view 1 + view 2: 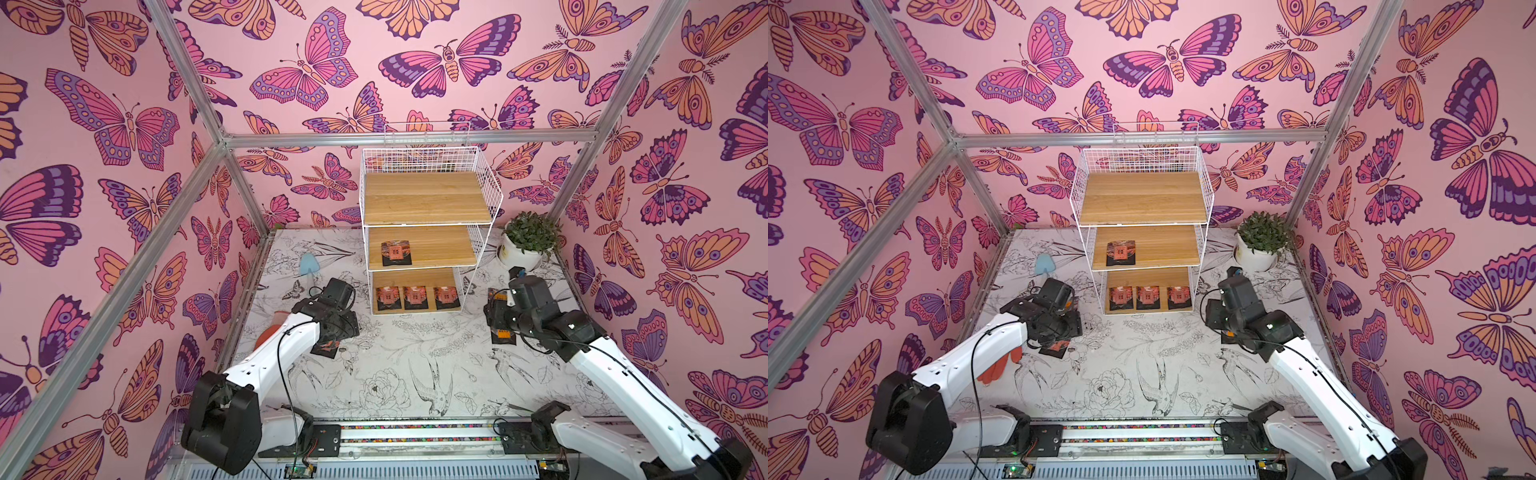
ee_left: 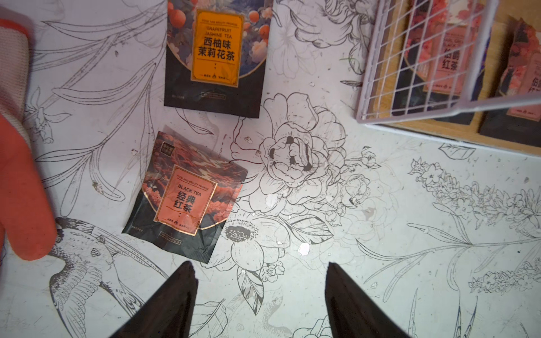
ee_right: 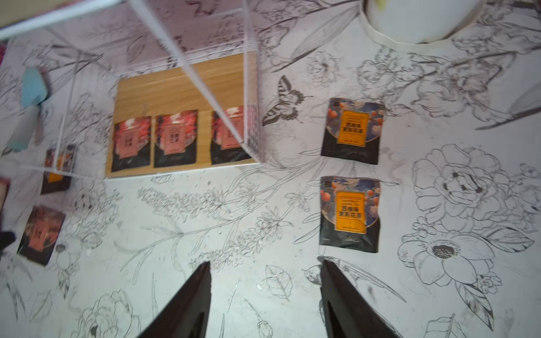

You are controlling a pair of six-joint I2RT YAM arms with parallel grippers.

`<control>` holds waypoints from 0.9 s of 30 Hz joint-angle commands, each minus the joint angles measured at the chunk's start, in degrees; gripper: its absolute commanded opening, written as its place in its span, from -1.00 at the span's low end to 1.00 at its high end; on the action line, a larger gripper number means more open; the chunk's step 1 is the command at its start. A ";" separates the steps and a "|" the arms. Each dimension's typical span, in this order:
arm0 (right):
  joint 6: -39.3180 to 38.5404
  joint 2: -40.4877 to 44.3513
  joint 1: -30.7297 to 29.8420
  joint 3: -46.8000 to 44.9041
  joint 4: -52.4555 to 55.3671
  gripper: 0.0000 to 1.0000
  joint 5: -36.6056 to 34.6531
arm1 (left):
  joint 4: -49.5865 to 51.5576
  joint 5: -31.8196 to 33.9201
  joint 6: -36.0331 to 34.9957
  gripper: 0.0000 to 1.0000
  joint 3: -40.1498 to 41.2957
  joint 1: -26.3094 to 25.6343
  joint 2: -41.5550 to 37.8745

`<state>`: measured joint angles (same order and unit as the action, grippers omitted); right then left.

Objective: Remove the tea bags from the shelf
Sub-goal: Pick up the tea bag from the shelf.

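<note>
Hovering over the floral table [image 1: 395, 374], left gripper [image 2: 260, 264] and right gripper [image 3: 265, 263] hold their fingers apart, empty. Four pink-labelled tea bags [image 1: 416, 297] lie on the shelf [image 1: 428, 199]: one on the middle board, three on the bottom. One black tea sachet [image 2: 184, 199] and three grapefruit jasmine sachets [image 3: 349, 215] lie on the table.

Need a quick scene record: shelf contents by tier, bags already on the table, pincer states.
shelf top tier: no bags seen
middle tier: one pink-label tea bag
bottom tier: three pink-label tea bags in a row
table, left arm's side: one orange-label bag, one pink-label bag
table, right arm's side: two orange-label bags
left pincer: open, empty
right pincer: open, empty
</note>
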<state>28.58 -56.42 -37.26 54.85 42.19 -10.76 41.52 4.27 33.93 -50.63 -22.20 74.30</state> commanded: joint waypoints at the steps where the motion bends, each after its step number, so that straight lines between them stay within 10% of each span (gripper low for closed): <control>1: 0.60 -2.42 -10.06 4.43 -1.01 0.27 -9.97 | -0.99 -0.70 0.60 0.46 1.21 -0.30 -0.64; 9: -8.21 -15.26 -23.16 15.61 -13.11 0.27 -14.35 | -2.04 1.01 2.39 0.47 1.89 -0.16 -3.90; 27: -9.26 -36.94 -24.75 38.40 -11.12 0.47 -20.78 | -5.56 -3.83 -0.66 0.51 1.57 5.75 -4.41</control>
<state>19.97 -92.03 -61.76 91.61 31.00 -29.52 36.86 2.07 34.48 -49.23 -17.06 70.61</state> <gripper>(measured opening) 0.734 0.752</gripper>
